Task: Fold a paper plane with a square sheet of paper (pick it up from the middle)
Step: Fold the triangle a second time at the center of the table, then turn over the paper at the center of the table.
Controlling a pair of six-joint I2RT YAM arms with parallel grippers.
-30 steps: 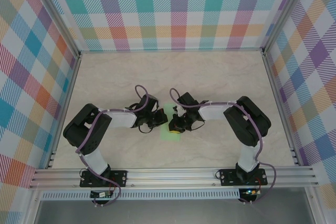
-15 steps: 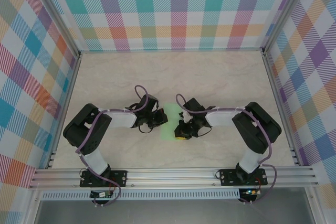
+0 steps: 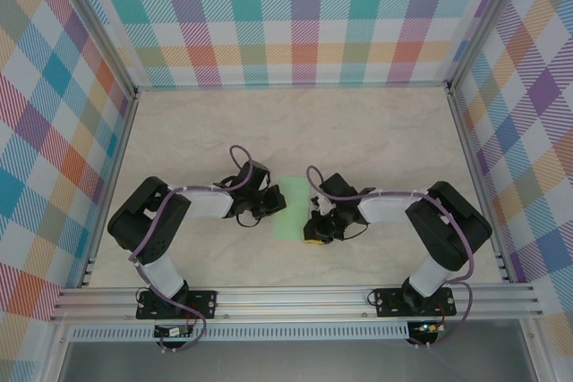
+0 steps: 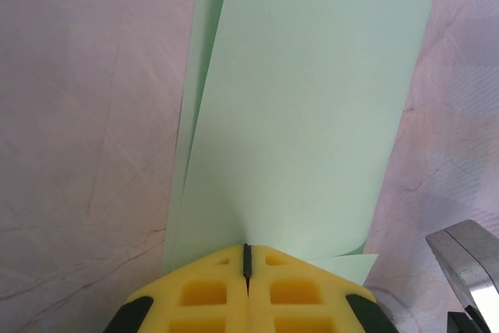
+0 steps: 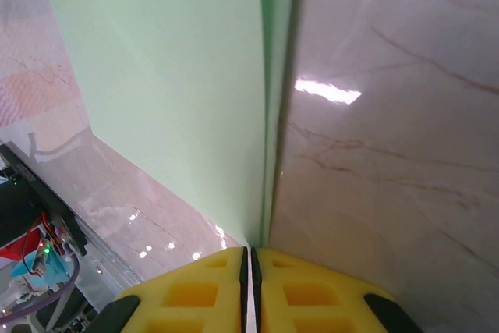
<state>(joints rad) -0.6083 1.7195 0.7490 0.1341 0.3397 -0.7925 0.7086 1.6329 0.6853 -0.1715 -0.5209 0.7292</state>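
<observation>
Near the middle of the surface (image 3: 376,131) lies the green sheet (image 3: 294,207), folded in half only; nose and wing folds remain, I judge. At its 9 o'clock the closed left pincer (image 3: 271,207) seems to pinch its edge; at 4 o'clock the right pincer (image 3: 311,232), slightly open, touches the fold.

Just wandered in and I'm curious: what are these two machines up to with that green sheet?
Two robot arms are working on a folded green paper lying on the table between them. The left arm has its jaws pinched shut on the paper's left edge, where the top layer curls up. The right arm has its jaws slightly open at the near right corner. It is not a plane yet.
</observation>
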